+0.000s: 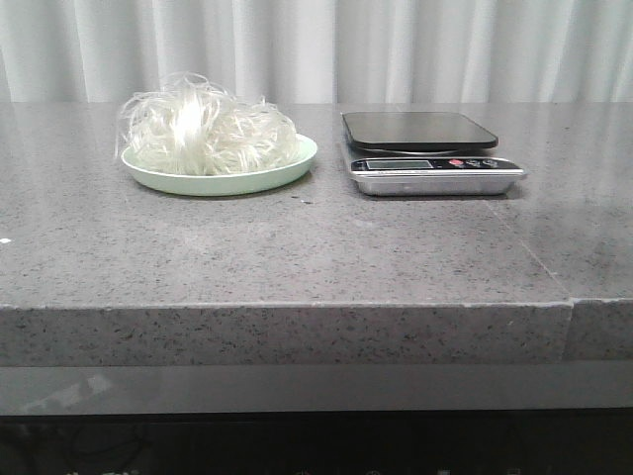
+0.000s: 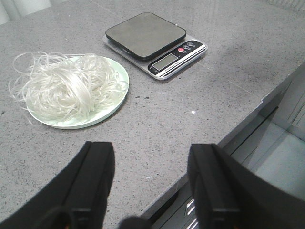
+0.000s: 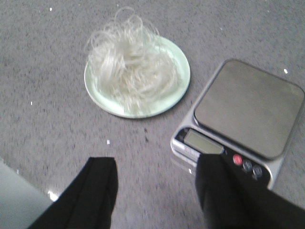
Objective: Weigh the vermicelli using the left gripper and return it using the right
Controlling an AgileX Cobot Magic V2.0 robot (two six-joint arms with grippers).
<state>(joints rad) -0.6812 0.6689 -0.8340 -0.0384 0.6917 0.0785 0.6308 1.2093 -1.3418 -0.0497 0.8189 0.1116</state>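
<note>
- On the grey bench (image 1: 297, 247), the vermicelli (image 1: 203, 129) sat heaped on a green plate (image 1: 287, 170), some strands spilling over its rim.
- At 3 o'clock from the plate, just beside it but apart, stood a scale (image 1: 427, 151) with its dark pan bare.
- The left claw (image 2: 150, 183) hung over the bench edge, fingers apart, gripping nothing.
- The right claw (image 3: 155, 191) hovered with fingers spread, empty, near the scale's buttons (image 3: 247, 165).
</note>
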